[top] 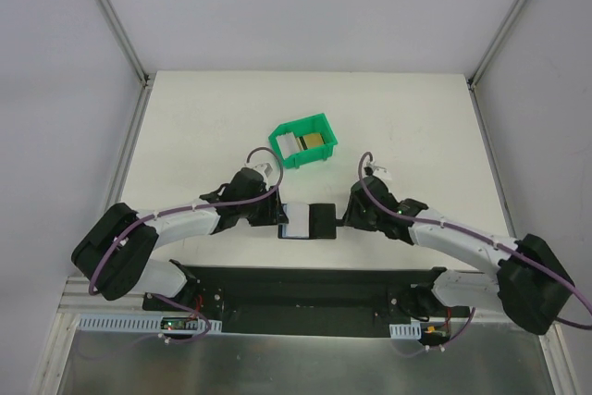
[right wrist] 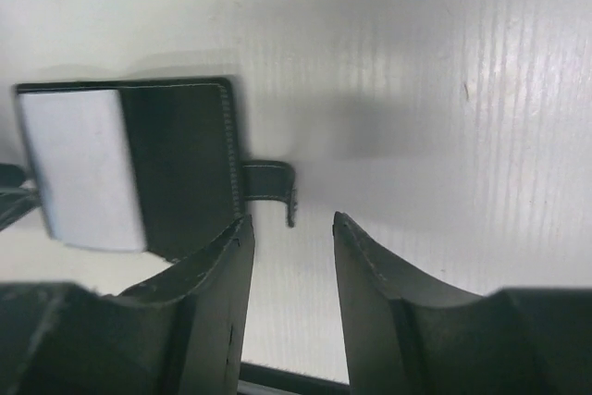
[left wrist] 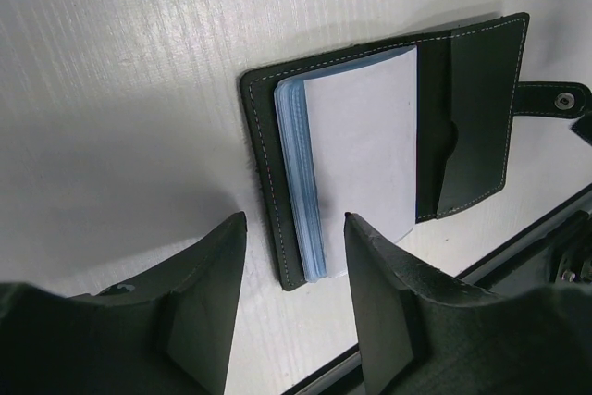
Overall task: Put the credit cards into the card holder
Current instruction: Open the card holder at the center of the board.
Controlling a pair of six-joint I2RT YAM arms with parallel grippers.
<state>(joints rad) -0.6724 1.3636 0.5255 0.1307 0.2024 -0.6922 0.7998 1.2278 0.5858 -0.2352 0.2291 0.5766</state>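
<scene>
At table [top: 203, 136] centre, close to the arm bases, the card holder [top: 310, 221] lies opened flat, black cover down, its stack of bluish sleeves [left wrist: 298, 173] and a white top leaf facing up. We find the left gripper [top: 279, 216] at its 9 o'clock and the right gripper [top: 342, 216] at its 3 o'clock, so the holder is bracketed from both sides. We judge this is to keep it spread and steady for loading.

Left jaws stand moderately parted, straddling the stitched outer edge of the cover; whether a finger presses on it we cannot tell. Right jaws are likewise moderately parted and hold nothing, with the snap tab [right wrist: 270, 184] just beyond their tips.

The credit cards [top: 308, 142], white and gold, sit in the green bin [top: 298, 124] at 12 o'clock from the holder, near but apart from it. By our reading none is loaded yet, so the next step calls for one arm to fetch a card while the other steadies the cover
</scene>
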